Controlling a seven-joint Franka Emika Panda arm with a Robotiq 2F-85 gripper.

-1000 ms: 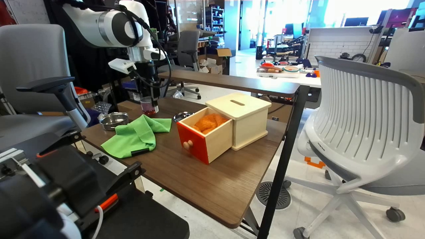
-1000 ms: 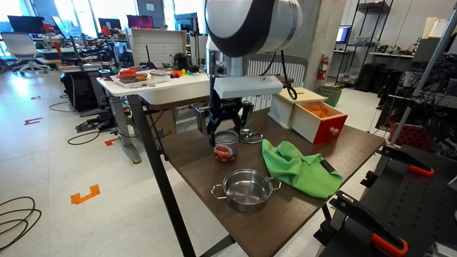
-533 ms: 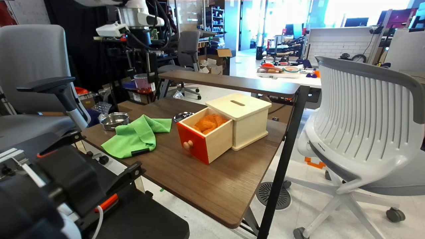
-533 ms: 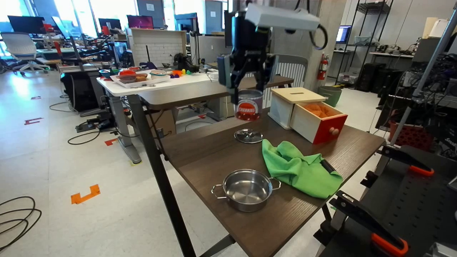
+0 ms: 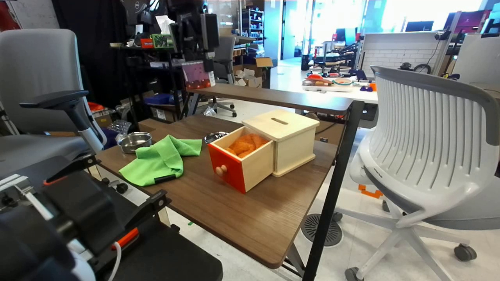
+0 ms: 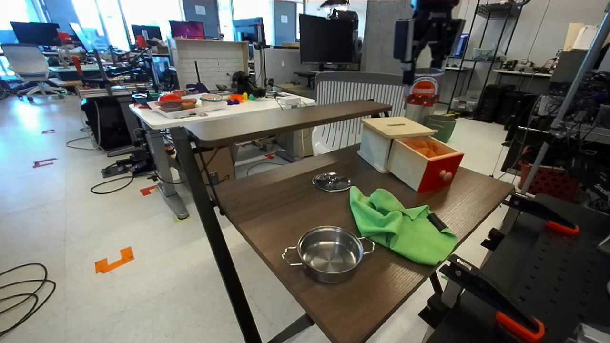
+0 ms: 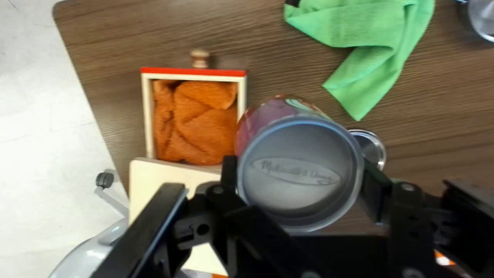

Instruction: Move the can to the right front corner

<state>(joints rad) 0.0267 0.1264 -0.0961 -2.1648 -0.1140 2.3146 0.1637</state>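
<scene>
The can (image 6: 423, 90) has purplish-pink sides with red at the bottom and a pale silvery end. My gripper (image 7: 299, 177) is shut on it; black fingers press its two sides near the rim. The can also shows in the wrist view (image 7: 295, 173), pale end facing the camera. It hangs upright, well above the tabletop (image 5: 234, 216), and shows in an exterior view (image 5: 196, 75). A tabletop corner (image 5: 274, 255) beyond the drawer shows near a black metal leg (image 5: 328, 203). That corner is at the upper left in the wrist view (image 7: 67, 15).
The wooden box (image 5: 295, 150) stands with its red-fronted drawer (image 5: 234, 169) pulled out, orange cloth (image 7: 200, 116) inside. A green cloth (image 6: 405, 228), a metal pot (image 6: 331, 257) and a silver lid (image 6: 332, 181) lie on the tabletop. A raised shelf (image 6: 286, 116) runs along its back.
My gripper has lifted the can off the tabletop. It has carried it up and to the right in both exterior views, with the can still between the fingers. The other objects have not moved.
</scene>
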